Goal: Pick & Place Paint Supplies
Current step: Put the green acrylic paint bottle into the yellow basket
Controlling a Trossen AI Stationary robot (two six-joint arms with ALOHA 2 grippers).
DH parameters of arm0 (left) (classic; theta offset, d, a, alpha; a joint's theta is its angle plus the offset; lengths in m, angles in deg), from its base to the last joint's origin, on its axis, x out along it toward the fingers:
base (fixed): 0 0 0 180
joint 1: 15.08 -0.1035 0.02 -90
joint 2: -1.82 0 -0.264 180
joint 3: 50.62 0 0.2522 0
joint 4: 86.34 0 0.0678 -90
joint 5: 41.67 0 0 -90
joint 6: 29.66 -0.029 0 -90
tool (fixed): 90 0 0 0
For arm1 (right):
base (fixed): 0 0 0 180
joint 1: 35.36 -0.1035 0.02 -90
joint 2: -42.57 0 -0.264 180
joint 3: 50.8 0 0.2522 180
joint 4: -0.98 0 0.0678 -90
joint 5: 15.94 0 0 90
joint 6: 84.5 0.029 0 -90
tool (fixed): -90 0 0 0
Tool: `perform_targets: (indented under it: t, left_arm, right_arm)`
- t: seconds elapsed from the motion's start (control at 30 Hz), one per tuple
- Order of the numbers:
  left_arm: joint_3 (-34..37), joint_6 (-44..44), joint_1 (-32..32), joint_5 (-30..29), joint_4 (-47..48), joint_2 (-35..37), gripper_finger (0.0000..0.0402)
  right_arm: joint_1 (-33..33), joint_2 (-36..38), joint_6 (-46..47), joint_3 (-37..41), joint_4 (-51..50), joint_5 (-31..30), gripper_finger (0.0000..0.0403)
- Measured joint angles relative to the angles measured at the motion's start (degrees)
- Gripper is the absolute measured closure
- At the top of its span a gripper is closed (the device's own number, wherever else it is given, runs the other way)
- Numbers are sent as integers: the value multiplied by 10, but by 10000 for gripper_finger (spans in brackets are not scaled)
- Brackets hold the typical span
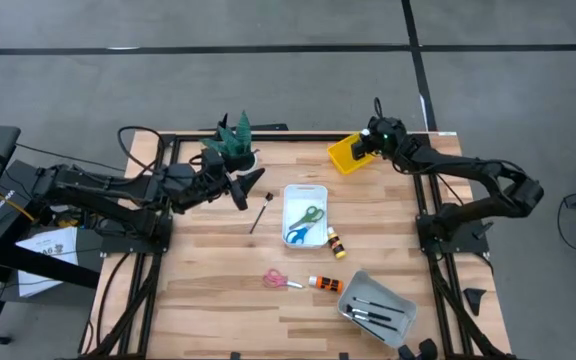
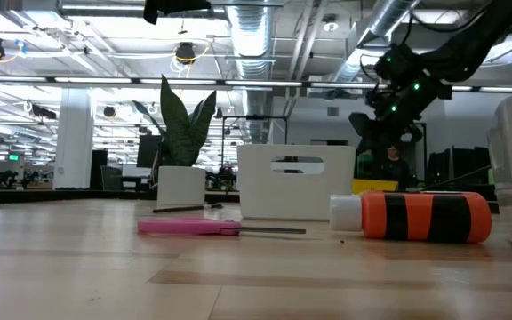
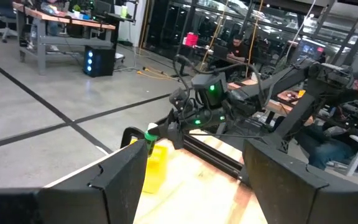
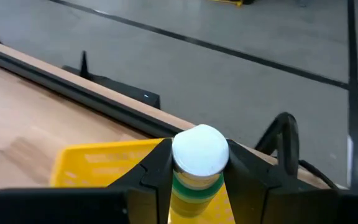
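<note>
Right gripper (image 4: 199, 177) clamped on white-capped green-banded paint bottle (image 4: 199, 163), held over yellow tray (image 1: 347, 154) at table's 1 o'clock. Left gripper (image 1: 251, 186) jaws wide, empty, at 10 o'clock beside plant (image 1: 233, 139). Brush (image 1: 259, 215) just beyond it. Scissors (image 1: 304, 224) in white tray (image 1: 305, 190), centre. Orange bottle (image 1: 325, 284) and pink scissors (image 1: 279, 279) toward 6 o'clock.

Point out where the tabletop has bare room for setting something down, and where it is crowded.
Bare wood runs along the near-left, between the left gripper and the pink scissors, and between the white tray and the right arm's base. It is crowded from the white tray past the orange bottle to the grey tray. The right gripper holds a bottle over the yellow tray.
</note>
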Motion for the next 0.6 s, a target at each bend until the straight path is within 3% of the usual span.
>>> perform_targets:
  t: [0.3, 0.6]
  left_arm:
    - [0, 17, 0, 0, 0, 0, 142]
    - [0, 19, 0, 0, 0, 0, 142]
  right_arm:
    - [2, -61, -6, 0, 74, 11, 295]
    - [3, -81, -6, 0, 87, 11, 295]
